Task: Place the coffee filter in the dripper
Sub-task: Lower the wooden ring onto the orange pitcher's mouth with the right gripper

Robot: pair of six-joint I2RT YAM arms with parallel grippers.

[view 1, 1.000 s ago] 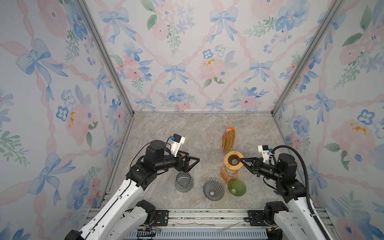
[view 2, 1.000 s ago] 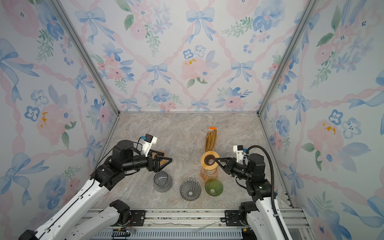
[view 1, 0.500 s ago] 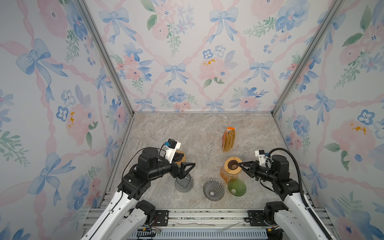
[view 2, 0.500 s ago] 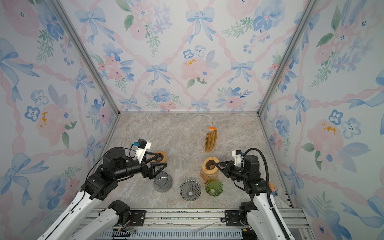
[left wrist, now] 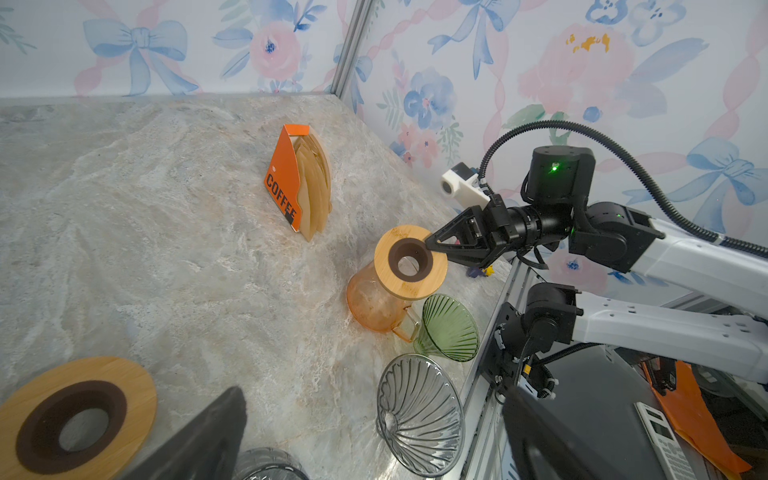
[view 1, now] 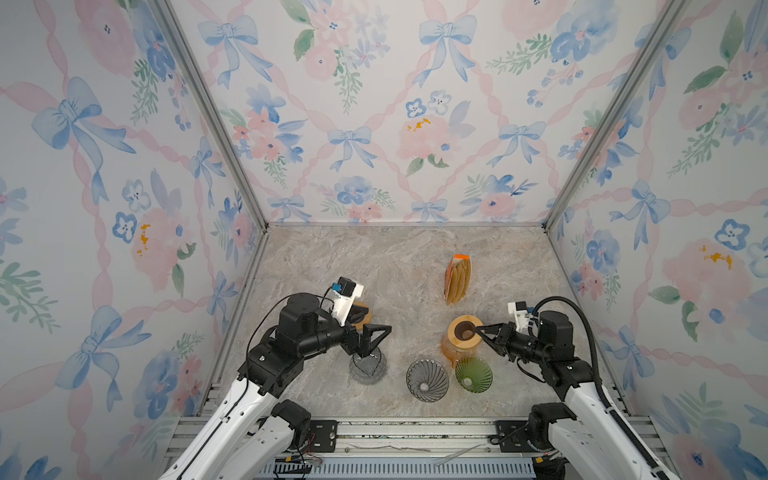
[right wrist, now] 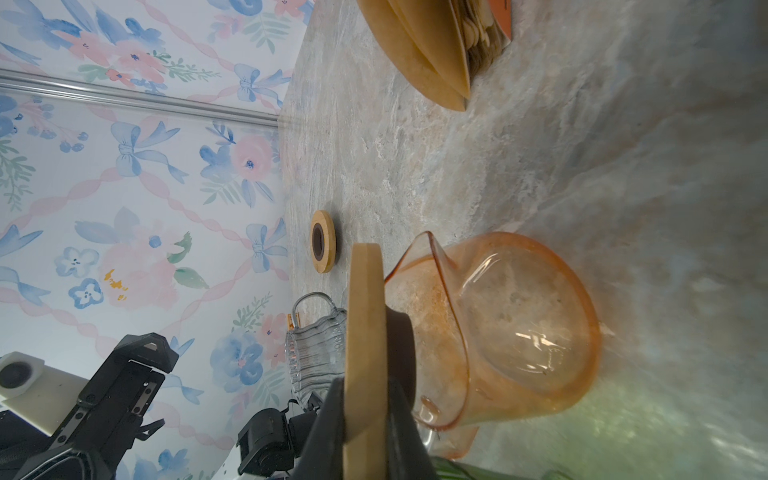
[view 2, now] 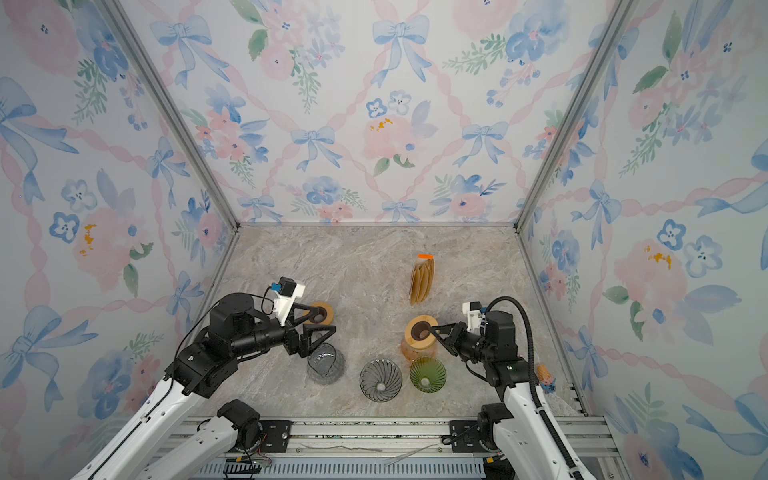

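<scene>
The brown paper coffee filters (view 1: pixel 458 279) (view 2: pixel 422 279) (left wrist: pixel 313 191) stand in an orange holder at the back right, untouched. A grey ribbed glass dripper (view 1: pixel 427 379) (view 2: pixel 380 380) (left wrist: pixel 419 413) and a green dripper (view 1: pixel 473 374) (view 2: pixel 428 374) (left wrist: pixel 451 328) sit at the front, both empty. My right gripper (view 1: pixel 478 329) (view 2: pixel 432 328) (right wrist: pixel 365 399) is shut on the rim of a wooden ring lid (view 1: pixel 464 331) (left wrist: pixel 409 262) at the mouth of the orange carafe (right wrist: pixel 519 328). My left gripper (view 1: pixel 372 323) (view 2: pixel 322 322) (left wrist: pixel 374 395) hangs open and empty over a grey glass carafe (view 1: pixel 368 366).
A second wooden ring lid (view 2: pixel 321 312) (left wrist: pixel 77 417) (right wrist: pixel 323 241) lies on the marble table (view 1: pixel 374 270) behind my left gripper. A small toy figure (view 2: pixel 544 376) stands by the right wall. Flowered walls close in the left, back and right sides.
My right gripper has lowered the wooden lid a little onto the orange carafe. My left arm has dipped and shifted slightly near the grey carafe, still open.
</scene>
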